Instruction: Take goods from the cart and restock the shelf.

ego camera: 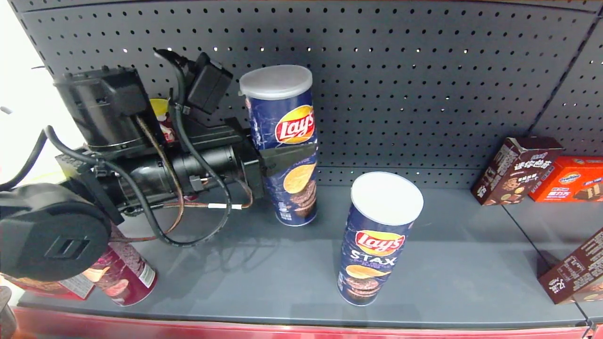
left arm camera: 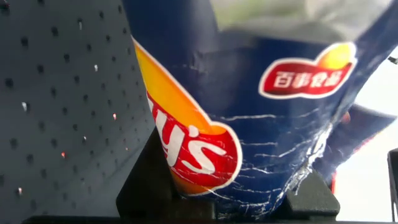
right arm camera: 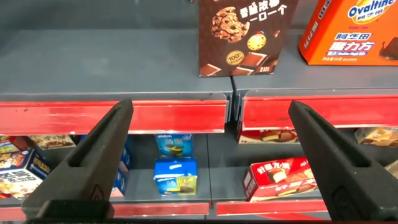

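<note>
A blue chip can [ego camera: 288, 141] with a pale lid stands upright near the back pegboard [ego camera: 424, 70], its base at or just above the grey shelf board [ego camera: 471, 263]. My left gripper [ego camera: 287, 162] is shut on its middle from the left; up close the can [left arm camera: 261, 118] sits between the dark fingers [left arm camera: 149, 186]. A second blue chip can [ego camera: 379, 240] stands free toward the shelf's front, to the right. My right gripper [right arm camera: 208, 168] is open and holds nothing, facing the shelf's red front rail [right arm camera: 180, 115].
A maroon can [ego camera: 125, 273] sits at the shelf's front left under my left arm. A brown box [ego camera: 513, 169] and an orange box [ego camera: 570, 179] stand at the back right, another brown box [ego camera: 574, 273] at the right edge. Snack packs [right arm camera: 175, 174] fill the lower shelf.
</note>
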